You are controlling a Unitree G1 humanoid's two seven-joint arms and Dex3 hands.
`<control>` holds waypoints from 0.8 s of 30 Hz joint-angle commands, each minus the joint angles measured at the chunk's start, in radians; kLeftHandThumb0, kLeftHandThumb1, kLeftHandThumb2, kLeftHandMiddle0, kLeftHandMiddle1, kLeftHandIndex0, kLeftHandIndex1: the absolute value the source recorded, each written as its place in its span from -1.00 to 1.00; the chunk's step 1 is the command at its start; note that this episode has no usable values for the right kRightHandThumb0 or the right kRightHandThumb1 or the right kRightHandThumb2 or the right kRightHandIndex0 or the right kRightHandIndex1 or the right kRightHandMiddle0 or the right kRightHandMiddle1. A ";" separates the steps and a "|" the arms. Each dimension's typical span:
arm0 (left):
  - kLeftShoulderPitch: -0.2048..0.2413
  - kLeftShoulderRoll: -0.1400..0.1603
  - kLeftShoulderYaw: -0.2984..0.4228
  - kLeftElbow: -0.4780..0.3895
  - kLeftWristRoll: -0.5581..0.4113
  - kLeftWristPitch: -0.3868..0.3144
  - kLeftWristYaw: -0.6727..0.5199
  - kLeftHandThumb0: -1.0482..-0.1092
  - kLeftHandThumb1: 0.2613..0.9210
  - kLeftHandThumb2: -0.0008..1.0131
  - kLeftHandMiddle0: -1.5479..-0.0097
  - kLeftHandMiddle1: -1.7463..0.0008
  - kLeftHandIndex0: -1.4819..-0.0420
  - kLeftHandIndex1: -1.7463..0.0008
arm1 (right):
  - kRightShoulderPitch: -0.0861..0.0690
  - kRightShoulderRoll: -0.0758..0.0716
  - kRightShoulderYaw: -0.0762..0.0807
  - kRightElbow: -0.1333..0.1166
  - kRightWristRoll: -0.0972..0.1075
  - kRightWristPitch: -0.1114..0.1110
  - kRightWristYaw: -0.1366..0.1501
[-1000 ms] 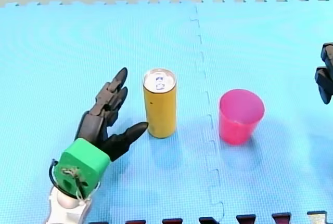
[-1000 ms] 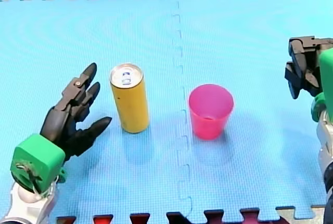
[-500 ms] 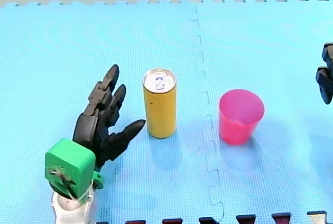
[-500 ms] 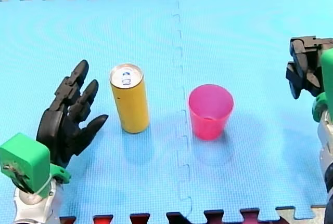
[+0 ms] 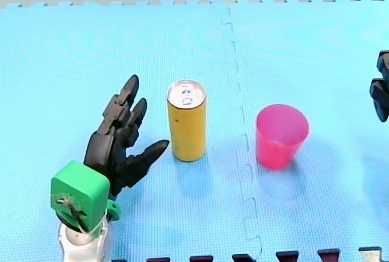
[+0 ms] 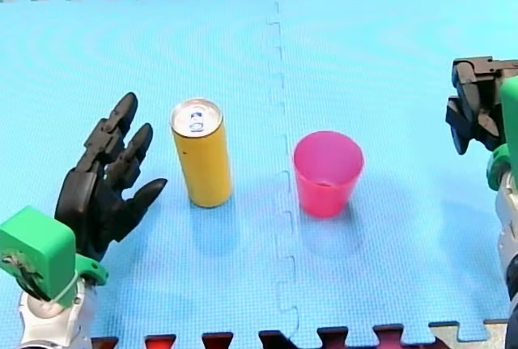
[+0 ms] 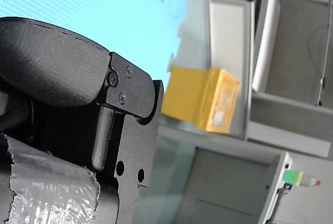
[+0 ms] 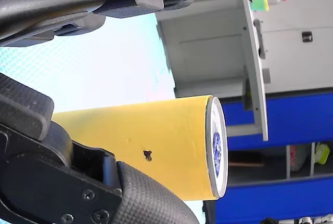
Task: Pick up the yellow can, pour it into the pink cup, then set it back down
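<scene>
Left robot hand (image 5: 115,143) sat low on the left of the blue foam mat (image 5: 73,49), empty, its fingers not curled, matte black jointed plastic with a boxy green wrist block (image 5: 79,192) behind it. Thumb tip was just beside the yellow can (image 5: 186,125), a small gap between them, no contact. Can stood upright near the mat's middle: tall slim cylinder, smooth yellow wall, silver lid with pull tab. Pink cup (image 5: 281,135) stood upright to the can's right, apart from it, across the jigsaw seam (image 5: 240,110) between mat tiles. Cup was a tapered plastic tumbler, wider at the rim, mouth facing up. Mat had a fine woven-look texture and toothed interlocking edges.

Right robot hand (image 6: 473,106) was at the right edge of the mat, well apart from the cup, black, its fingers curled, gripping nothing.

Second wrist view had the can (image 8: 156,141) close up, with a small dark mark on its yellow side and blue print on the lid; a rough-textured black finger pad (image 8: 145,198) was in front of it, contact impossible to tell.

First wrist view had a black hand shell wrapped in grey tape (image 7: 47,187), and a blurred yellow box (image 7: 200,99) beside a grey cabinet
</scene>
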 commanded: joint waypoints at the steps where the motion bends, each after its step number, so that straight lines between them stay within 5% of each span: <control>1: -0.009 0.009 -0.004 -0.001 0.009 0.006 0.013 -1.00 0.54 -0.99 0.74 1.00 0.83 1.00 | -0.004 -0.003 -0.002 0.000 0.006 0.003 0.004; 24: -0.075 0.017 -0.025 0.015 0.040 0.107 0.027 -1.00 0.55 -1.00 0.71 0.98 0.79 0.99 | -0.004 -0.010 -0.008 0.003 0.009 -0.006 0.009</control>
